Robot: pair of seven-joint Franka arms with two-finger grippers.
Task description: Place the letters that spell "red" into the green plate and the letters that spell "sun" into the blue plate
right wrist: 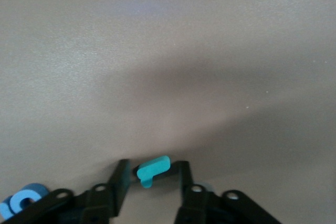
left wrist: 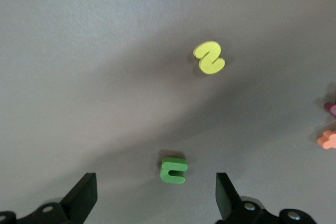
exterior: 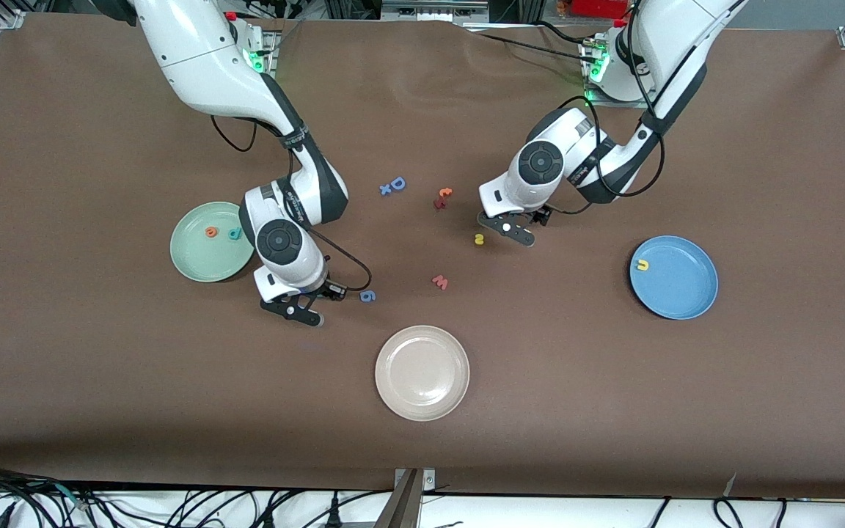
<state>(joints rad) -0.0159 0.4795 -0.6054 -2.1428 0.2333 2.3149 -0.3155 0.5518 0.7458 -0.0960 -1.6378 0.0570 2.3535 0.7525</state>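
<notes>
Teal "r" (right wrist: 153,169) between open right hand (right wrist: 152,182) fingers, low over desk (exterior: 613,381) beside blue "6" (exterior: 367,295). Left hand (left wrist: 156,195) spread wide, pointing down, straddling green "n" (left wrist: 174,170) near yellow "s" (left wrist: 209,57).

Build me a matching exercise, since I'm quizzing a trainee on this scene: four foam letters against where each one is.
1 orange e
2 yellow u
3 teal r
4 olive n

A in the blue plate
B on the table, inside the open left pincer
C in the green plate
D on the table, inside the half-open right pincer

Pairs: 1-C, 2-A, 3-D, 4-B.
</notes>
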